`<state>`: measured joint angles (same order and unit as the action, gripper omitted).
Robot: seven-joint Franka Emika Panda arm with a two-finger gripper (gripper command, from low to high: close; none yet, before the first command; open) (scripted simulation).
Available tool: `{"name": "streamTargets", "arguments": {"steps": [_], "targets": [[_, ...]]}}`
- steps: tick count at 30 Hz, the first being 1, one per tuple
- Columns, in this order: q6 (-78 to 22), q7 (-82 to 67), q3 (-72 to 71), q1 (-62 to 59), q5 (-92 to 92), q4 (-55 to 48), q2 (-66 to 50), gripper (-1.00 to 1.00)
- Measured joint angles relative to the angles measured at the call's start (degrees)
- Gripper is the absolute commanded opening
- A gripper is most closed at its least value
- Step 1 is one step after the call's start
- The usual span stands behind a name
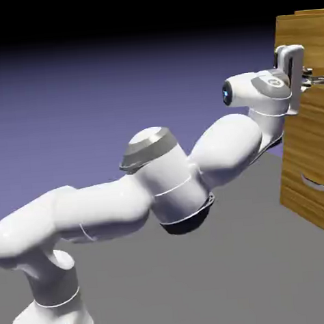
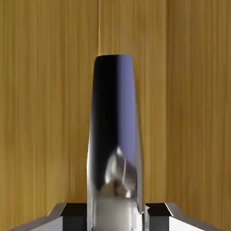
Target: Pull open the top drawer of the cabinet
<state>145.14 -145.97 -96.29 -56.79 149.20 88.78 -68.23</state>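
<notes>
In the exterior view, the big white robot arm (image 1: pixel 169 178) came up from the bottom left corner and reached over to the right. It had a fat, round bend in the middle, with a grey cap on top and a black part underneath. A little blue light glowed near its hand. The tall brown wood cabinet (image 1: pixel 306 133) stood at the right edge, and part of it was cut off. The gripper (image 1: pixel 310 79) was up high, right at the front of the cabinet, by the silver handle of the top drawer (image 1: pixel 321 96). Lower down, the cabinet had another curved silver handle (image 1: pixel 321 183). The floor (image 1: pixel 181 286) was grey.

In the hand view, yellow-brown wood with up-and-down stripes filled the back. The top drawer's shiny handle (image 2: pixel 114 135) stood up tall in the middle, and it looked black, purple and silver. The two finger tips (image 2: pixel 74 216) were at the bottom, one on each side of the handle. The gripper was closed on the handle, with just the handle between its tips.
</notes>
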Motion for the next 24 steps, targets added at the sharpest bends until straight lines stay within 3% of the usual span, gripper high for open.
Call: {"name": "streamTargets", "arguments": {"steps": [20, 21, 24], "targets": [[-11.81, 7.85, -17.57, -32.27, -3.33, 41.51, 0.43, -1.00], [-12.09, 7.89, -18.32, -33.36, -3.66, 42.78, 0.19, 1.00], [-12.46, 7.79, -19.65, -35.21, -4.55, 44.87, -0.31, 1.00]]}}
